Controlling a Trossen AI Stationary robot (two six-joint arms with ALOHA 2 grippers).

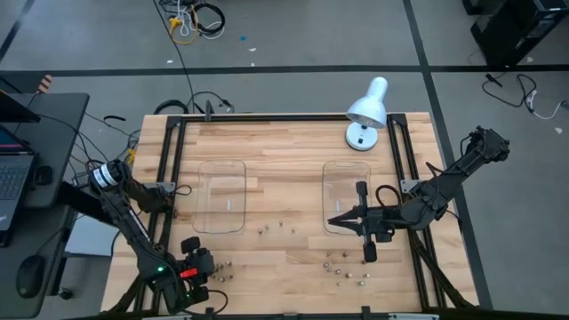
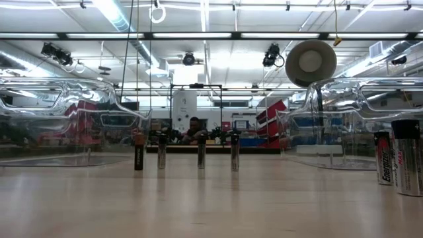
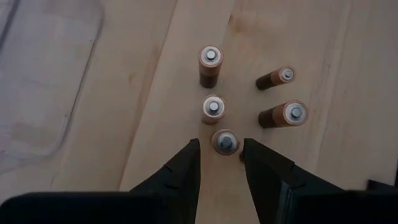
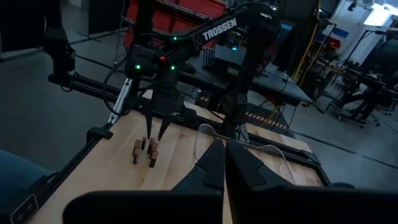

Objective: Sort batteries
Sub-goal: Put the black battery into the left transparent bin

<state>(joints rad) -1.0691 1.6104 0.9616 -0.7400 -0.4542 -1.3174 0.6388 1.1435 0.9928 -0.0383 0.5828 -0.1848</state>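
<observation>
Down at the table's seven o'clock corner the left gripper [image 3: 221,163] hung over a cluster of copper-topped batteries [image 3: 213,109], its fingers [image 3: 186,168] parted on either side of the nearest battery [image 3: 225,142] without pressing it; nothing was gripped. Four more stood crowded just beyond that one, two directly ahead in a line and two off toward two o'clock, tight enough to hem in the fingers. The left tray [image 1: 220,196] lay at about eleven o'clock from that cluster, well apart. Over at the table's four o'clock, the right gripper [image 1: 331,220] sat with its fingers pressed together, holding nothing, its tip over the near edge of the right tray [image 1: 346,182]. More batteries lay scattered in a loose group [image 1: 342,268] at about six o'clock from it, and a short row [image 1: 276,226] stood between the two trays. A white lamp [image 1: 366,108] stood at the table's one o'clock edge.
</observation>
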